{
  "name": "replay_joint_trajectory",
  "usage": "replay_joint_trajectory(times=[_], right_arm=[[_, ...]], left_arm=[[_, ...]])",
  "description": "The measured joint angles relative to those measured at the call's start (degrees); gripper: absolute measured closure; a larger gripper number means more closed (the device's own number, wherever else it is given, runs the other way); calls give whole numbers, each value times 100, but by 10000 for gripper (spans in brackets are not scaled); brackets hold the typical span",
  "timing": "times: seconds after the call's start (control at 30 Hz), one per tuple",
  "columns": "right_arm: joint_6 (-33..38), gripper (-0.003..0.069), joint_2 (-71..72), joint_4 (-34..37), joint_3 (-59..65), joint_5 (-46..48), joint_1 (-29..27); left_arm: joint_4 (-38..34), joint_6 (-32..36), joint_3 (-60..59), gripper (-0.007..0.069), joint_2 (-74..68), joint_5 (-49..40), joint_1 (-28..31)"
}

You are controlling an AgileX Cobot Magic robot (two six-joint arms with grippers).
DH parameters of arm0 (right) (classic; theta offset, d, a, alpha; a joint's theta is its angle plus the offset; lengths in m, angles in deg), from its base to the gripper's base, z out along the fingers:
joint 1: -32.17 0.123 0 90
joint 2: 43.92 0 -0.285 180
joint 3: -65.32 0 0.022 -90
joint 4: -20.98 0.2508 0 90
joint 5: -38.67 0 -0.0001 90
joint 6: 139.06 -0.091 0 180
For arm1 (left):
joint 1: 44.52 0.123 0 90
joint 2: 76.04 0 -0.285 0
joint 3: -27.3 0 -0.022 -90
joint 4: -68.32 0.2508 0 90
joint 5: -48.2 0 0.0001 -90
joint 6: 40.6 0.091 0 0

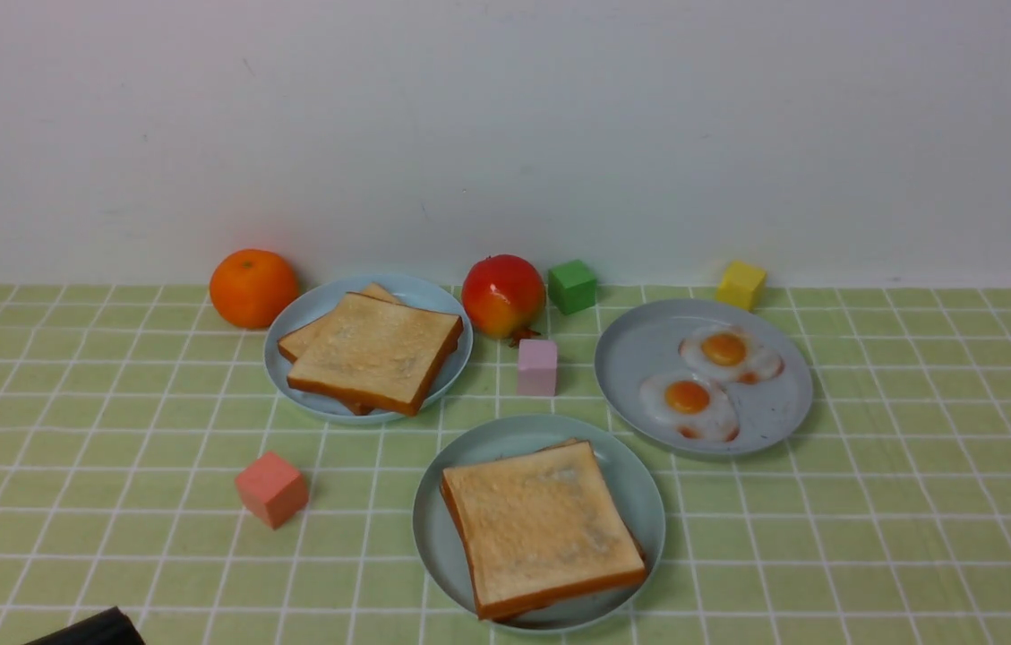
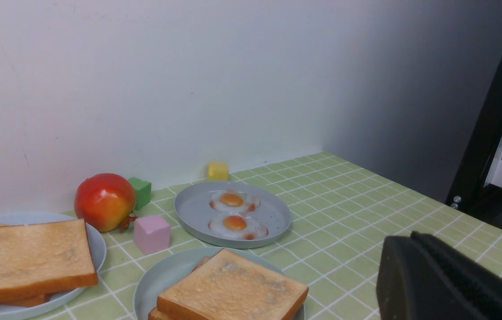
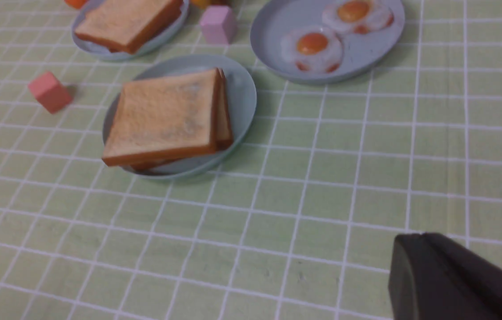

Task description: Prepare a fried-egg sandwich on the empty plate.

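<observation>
Green checked cloth (image 1: 917,537) covered the table, with a plain white wall (image 1: 505,125) behind it. Nearest the robot, at the middle, sat the mint plate (image 1: 639,502), and on it lay the sandwich (image 1: 541,528): two toast slices stacked, the lower one peeping out at the edges. No egg could be seen between them from any view.

Behind and to the left, a sky-blue plate (image 1: 433,296) held two more toast slices (image 1: 375,351), stacked askew. Behind and to the right, a greyer plate (image 1: 639,349) carried two fried eggs (image 1: 707,383), side by side and touching.

An orange (image 1: 253,288) stood just beside the left plate, near the wall. A pomegranate (image 1: 502,295) sat between the two back plates, with a green cube (image 1: 572,286) just beside it and a pink cube (image 1: 537,366) in front. A yellow cube (image 1: 741,284) stood behind the egg plate, and a red cube (image 1: 271,488) lay left of the mint plate.

The left gripper (image 2: 446,284) showed only as a dark mass in its own wrist view, its jaws together and holding nothing. The right gripper (image 3: 451,280) looked the same, jaws together, empty, well apart from the plates.
</observation>
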Motion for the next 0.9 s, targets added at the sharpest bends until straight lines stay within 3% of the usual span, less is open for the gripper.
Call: replay_joint_trajectory(times=[0.1,0.23,0.4,0.63,0.9], right_arm=[[-6,646,3,-437,159,-75,-24],[55,659,168,-521,423,-560,-675],[1157,669,691,302,1549,-1855,-1891],[1588,669,1543,639,3050,-3174,-2050],[1607,669,1664,585,3242,-3008,-2052]], left_arm=[[0,0,0,638,0,0,0],[0,0,0,637,0,6,0],[-13,0,0,636,0,6,0],[-13,0,0,634,0,6,0],[-15,0,0,634,0,11,0]])
